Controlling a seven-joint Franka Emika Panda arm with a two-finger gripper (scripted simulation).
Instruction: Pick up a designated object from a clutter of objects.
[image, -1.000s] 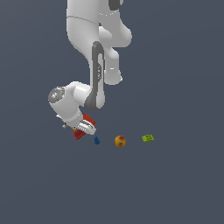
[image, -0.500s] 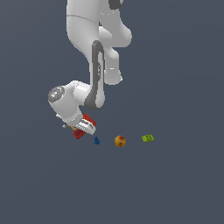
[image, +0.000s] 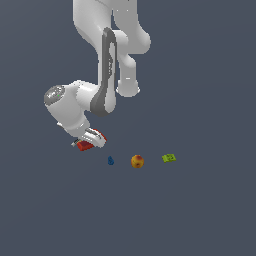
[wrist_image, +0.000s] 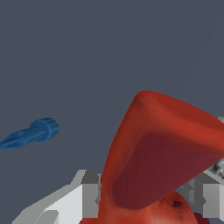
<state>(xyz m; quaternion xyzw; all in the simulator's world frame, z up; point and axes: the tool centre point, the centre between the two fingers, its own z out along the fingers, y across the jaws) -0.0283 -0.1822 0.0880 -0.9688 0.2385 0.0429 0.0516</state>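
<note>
The designated object (image: 85, 146) is a glossy red elongated piece, and it fills much of the wrist view (wrist_image: 162, 153). My gripper (image: 91, 142) is shut on it, low at the exterior view's left. The grey fingers (wrist_image: 89, 199) flank the red piece on both sides in the wrist view. The rest of the clutter of objects lies in a row to the exterior view's right: a tiny blue piece (image: 110, 160), an orange-red ball (image: 137, 161) and a green flat block (image: 169, 158). The wrist view also shows the blue piece (wrist_image: 33, 133) lying on the floor.
The white arm (image: 107, 75) comes down from above and bends over the gripper. A small pale bit (image: 74, 144) pokes out beside the red piece. The ground is a plain dark grey-blue surface (image: 200, 210).
The gripper, with the red piece in it, has shifted slightly up and toward the exterior view's left. The blue piece, ball and green block have not moved.
</note>
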